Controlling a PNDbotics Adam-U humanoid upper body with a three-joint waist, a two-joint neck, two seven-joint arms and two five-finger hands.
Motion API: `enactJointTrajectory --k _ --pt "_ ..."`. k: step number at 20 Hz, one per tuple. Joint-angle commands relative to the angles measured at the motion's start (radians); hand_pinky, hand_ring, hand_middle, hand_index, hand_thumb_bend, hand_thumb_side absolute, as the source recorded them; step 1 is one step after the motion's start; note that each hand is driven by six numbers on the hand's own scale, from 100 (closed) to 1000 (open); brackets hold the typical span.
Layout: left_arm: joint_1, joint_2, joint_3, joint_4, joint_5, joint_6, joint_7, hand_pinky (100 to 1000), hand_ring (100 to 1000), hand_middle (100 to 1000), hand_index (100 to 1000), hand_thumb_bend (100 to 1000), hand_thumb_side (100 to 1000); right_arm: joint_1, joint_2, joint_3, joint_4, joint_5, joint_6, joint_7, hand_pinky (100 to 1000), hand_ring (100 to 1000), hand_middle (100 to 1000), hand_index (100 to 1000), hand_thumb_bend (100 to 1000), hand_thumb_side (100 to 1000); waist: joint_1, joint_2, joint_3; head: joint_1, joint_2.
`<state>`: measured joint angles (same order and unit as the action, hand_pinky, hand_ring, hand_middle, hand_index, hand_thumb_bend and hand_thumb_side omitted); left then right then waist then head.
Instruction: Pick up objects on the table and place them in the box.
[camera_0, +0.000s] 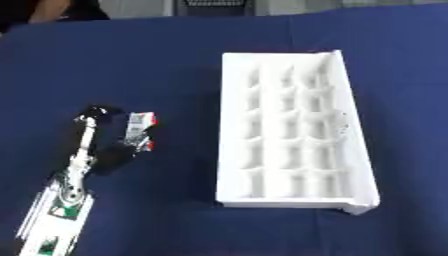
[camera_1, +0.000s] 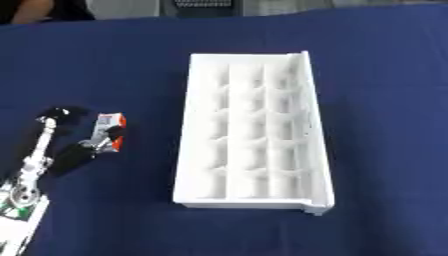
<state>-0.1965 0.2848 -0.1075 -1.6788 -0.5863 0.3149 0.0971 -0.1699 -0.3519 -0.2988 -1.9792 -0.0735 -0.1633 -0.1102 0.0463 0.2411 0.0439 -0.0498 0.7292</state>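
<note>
No readable text anywhere

The small white and red object (camera_0: 139, 124) beside the left hand (camera_0: 105, 155) is showing a dark patch that may be print, but nothing on it is coming through as legible, and the white box (camera_0: 293, 134) is showing only a few small dark marks on its right wall.

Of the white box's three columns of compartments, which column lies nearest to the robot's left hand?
The leftmost column of the white box, along the low wall facing the left hand; the other two lie toward the tall right rim.
</note>
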Motion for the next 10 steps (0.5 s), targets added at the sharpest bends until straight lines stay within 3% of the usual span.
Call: enactJointTrajectory --k 1,10 --pt "-0.001 0.008 0.003 0.001 -0.018 0.006 0.006 748 803 810 777 833 603 -0.012 -0.012 -0.002 -0.021 -0.003 -0.003 0.003 602 661 700 804 100 957 -0.001 -0.017 -0.002 0.005 -0.01" --pt "0.002 0.004 0.008 0.01 -0.051 0.023 0.007 750 803 811 762 826 602 -0.012 -0.01 -0.001 -0.021 -0.004 -0.002 0.004 602 662 700 805 100 958 -0.001 -0.017 -0.001 0.005 -0.014"
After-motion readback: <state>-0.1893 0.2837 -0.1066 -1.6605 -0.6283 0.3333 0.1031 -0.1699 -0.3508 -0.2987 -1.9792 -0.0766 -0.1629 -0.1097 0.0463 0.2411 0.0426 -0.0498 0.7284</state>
